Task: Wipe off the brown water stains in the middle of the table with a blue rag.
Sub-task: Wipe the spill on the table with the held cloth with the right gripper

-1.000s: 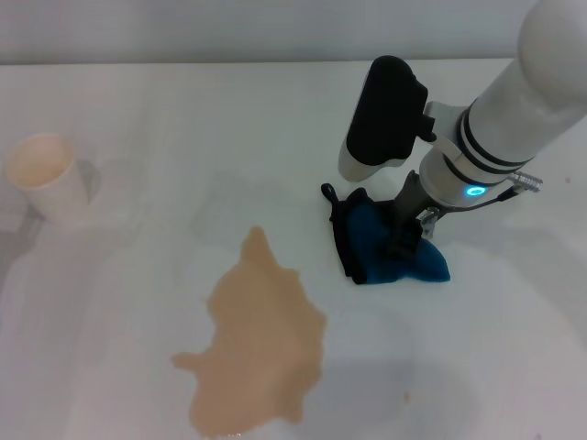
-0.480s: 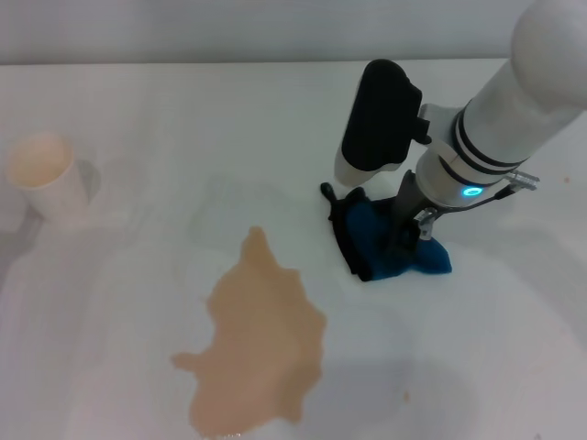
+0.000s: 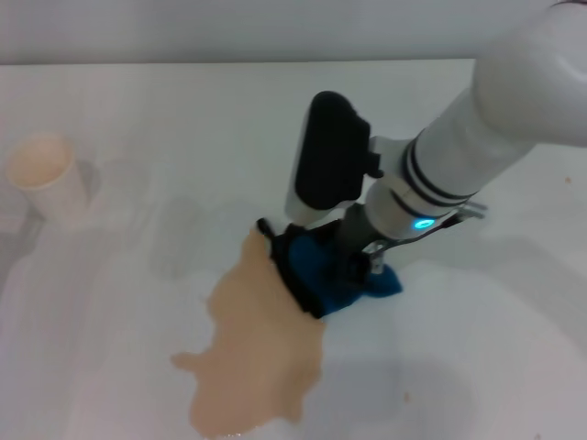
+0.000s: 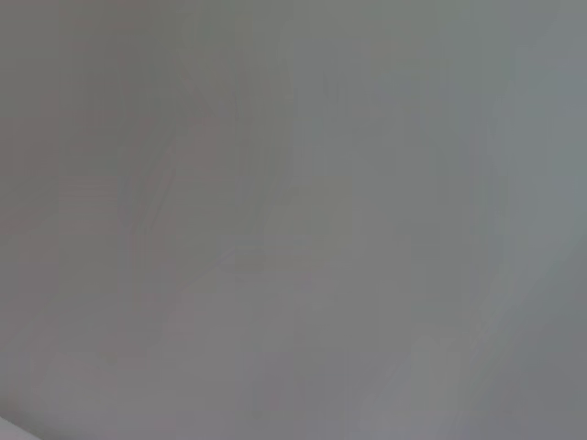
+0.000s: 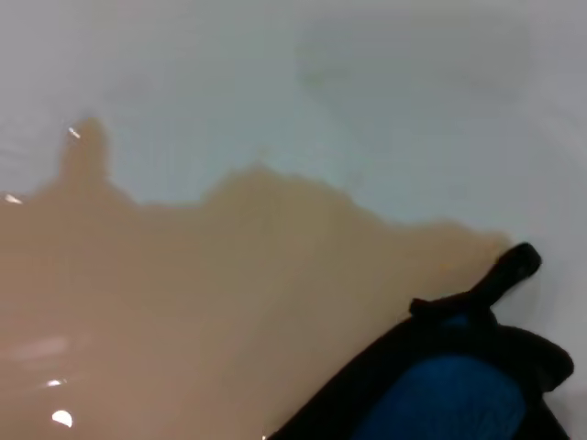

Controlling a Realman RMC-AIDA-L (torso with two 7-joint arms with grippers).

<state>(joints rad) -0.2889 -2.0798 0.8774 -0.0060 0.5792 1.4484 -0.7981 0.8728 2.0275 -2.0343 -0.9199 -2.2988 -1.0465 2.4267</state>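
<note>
Head view: a white table (image 3: pixel 138 119) seen from above. In its middle lies a large tan-brown puddle, the brown water stains (image 3: pixel 257 357), lobed at the edges and shiny. The right gripper (image 3: pixel 353 266) reaches in from the right, its fingers closed on a bunched blue rag (image 3: pixel 330 275) with black edging. The rag's leading edge touches the puddle's upper right rim. Nearly all the puddle looks unwiped, so the wiping appears to be only at its start. A small cream paper cup (image 3: pixel 41 174) stands well apart at the far left. The left gripper does not show.

Left wrist view: only a plain grey blur; nothing can be told from it.

Right wrist view: close on the stains (image 5: pixel 183 302), filling much of the picture, with bare table (image 5: pixel 321 82) beyond. The rag (image 5: pixel 459 390) sits at one corner, its black loop sticking out over the puddle's edge. The gripper's own fingers are not visible here.
</note>
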